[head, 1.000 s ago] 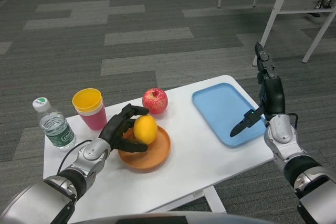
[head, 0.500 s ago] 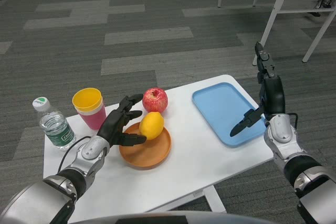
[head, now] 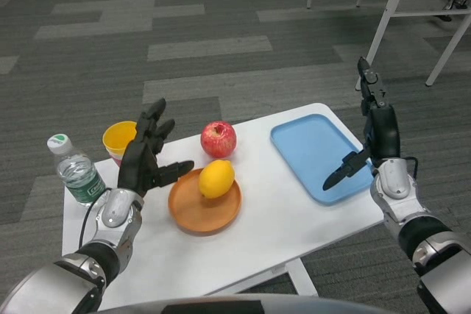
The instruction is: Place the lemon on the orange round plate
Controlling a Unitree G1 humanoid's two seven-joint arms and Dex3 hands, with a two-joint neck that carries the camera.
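Lemon [head: 216, 179] sits on the orange round plate [head: 191, 215], lower centre of the head view, touching nothing else. Being round, it could roll off toward the apple [head: 218, 139] if a hand bumps the rim. Left hand [head: 144, 161] is raised at the frame's left, fingers spread, holding nothing. Right hand [head: 372, 142] hovers over the blue tray [head: 305, 148], fingers apart and empty.
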